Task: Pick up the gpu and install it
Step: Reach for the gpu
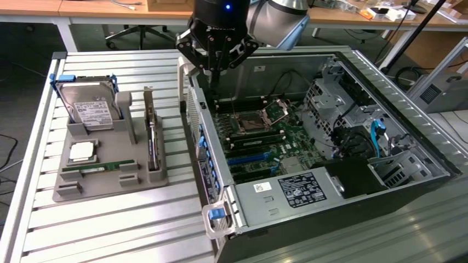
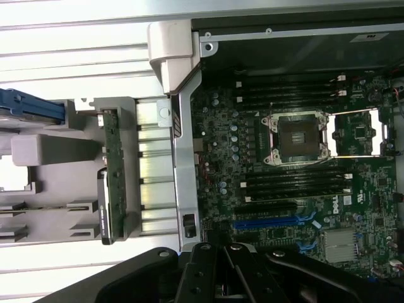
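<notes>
Counter (image 1: 109,219): slatted metal top that carries a grey holder on the exterior view's left and an open computer case on its right.
Holder (image 1: 109,189): grey parts rack, with a hard drive (image 1: 89,107) in a blue frame propped at its far end and a narrow green RAM stick (image 1: 98,166) lying near its front.
Gpu (image 1: 151,139): stands on its long edge in the slot at the holder's right side, just beside the case wall, and nothing touches it.
Hand (image 1: 213,67): hangs above the far end of the case's left rim, to the right of the gpu and well above it. Its fingers are drawn together and hold nothing.
Case (image 1: 380,71): lies on its side with the panel off and the motherboard (image 1: 256,131) exposed.
Expansion slots (image 1: 245,159): the blue and black slots on the motherboard look free of any card.
Done so far: nothing of the task shows as completed. The gpu is neither grasped nor lifted.
Left to do: judging from this layout, the whole job remains, both taking the gpu from the holder and seating it in the case.
</notes>
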